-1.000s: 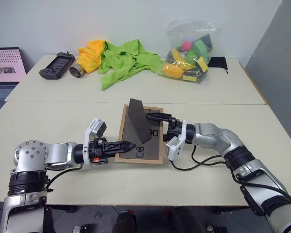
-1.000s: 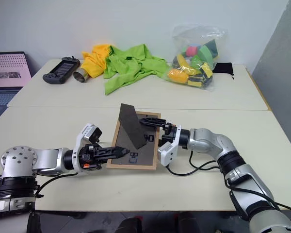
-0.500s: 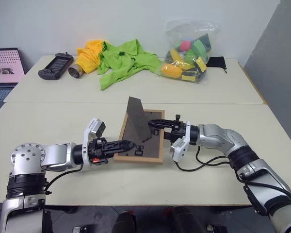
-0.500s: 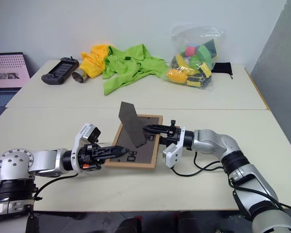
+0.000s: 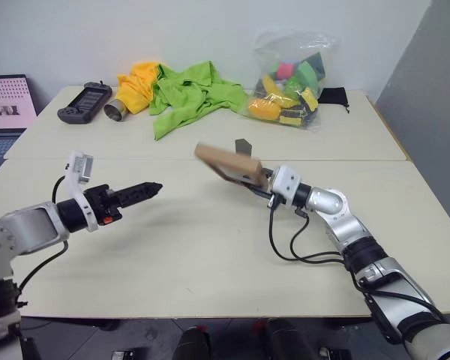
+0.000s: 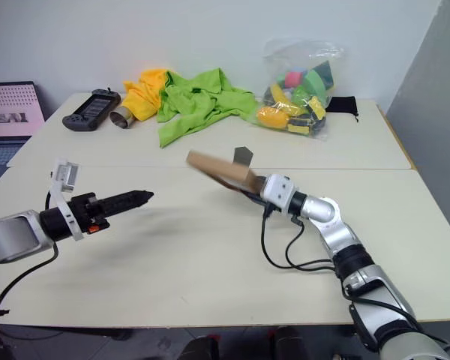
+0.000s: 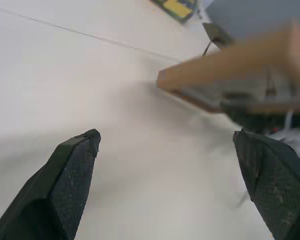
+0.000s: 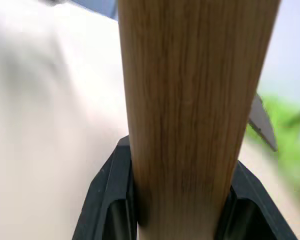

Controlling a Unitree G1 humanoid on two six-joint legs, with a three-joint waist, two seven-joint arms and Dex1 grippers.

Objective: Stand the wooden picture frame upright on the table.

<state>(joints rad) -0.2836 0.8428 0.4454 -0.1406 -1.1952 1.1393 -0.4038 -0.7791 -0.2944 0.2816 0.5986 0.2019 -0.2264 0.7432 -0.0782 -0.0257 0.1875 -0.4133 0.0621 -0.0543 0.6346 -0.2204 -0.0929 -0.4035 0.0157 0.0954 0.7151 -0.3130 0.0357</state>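
Note:
The wooden picture frame hangs tilted in the air above the middle of the table, its light-wood edge toward me. Its dark stand flap sticks up behind it. My right gripper is shut on the frame's right end; in the right wrist view both black fingers clamp the wood edge. My left gripper is off to the left, well apart from the frame. It is open with nothing between its fingers. The frame shows beyond them.
On the far table lie a green cloth, a yellow cloth, a metal cup, a black handheld gadget, a clear bag of toys and a black pouch. A laptop stands at far left.
The right gripper has shut on the frame, rolled and taken it over in the air from the left gripper. The left gripper has let go, opened wide and drawn back to the left.

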